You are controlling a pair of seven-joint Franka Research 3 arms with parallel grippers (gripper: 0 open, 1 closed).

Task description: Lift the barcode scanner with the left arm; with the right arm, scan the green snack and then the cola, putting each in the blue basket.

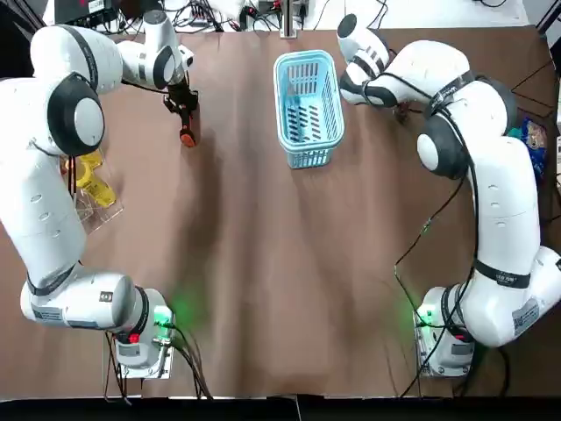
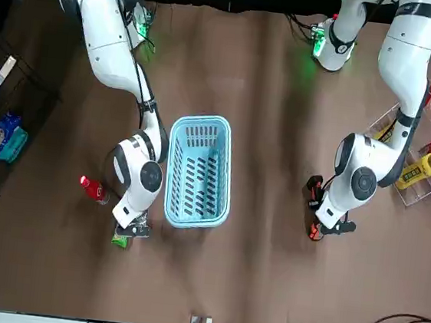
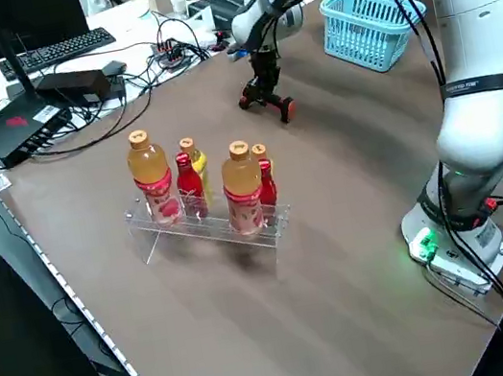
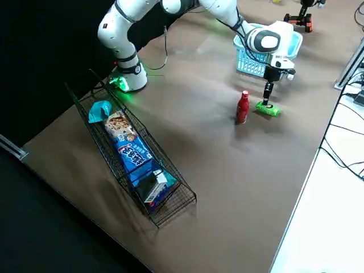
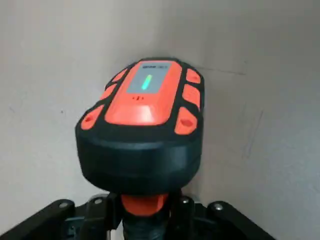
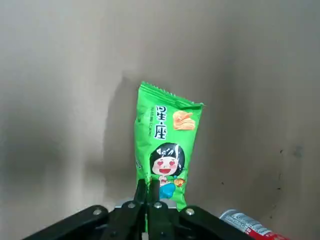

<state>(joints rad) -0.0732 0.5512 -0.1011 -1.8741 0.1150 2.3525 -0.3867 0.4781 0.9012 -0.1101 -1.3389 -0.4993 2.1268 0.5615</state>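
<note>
clamping my right pincer (image 6: pixel 148 200) on one end of the green snack (image 6: pixel 167 145), just beside the basket (image 1: pixel 280 105), to carry it for scanning; my left pincer (image 5: pixel 145 220) grips the scanner (image 5: pixel 145 115) on the basket's other side.

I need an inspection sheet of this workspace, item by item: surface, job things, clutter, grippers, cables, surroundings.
Surface: brown table, no spill seen.
Job's things: barcode scanner held by the left gripper; green snack held by the right gripper; cola upright beside the snack; blue basket, nothing seen inside.
Clutter: bottle rack at the robot's left; wire rack of snack packs at its right.
Grippers: left fingers shut on the scanner's handle; right fingers shut on the snack's end.
Cables: far-edge cables; base leads.
Surroundings: keyboard on a side desk.
</note>
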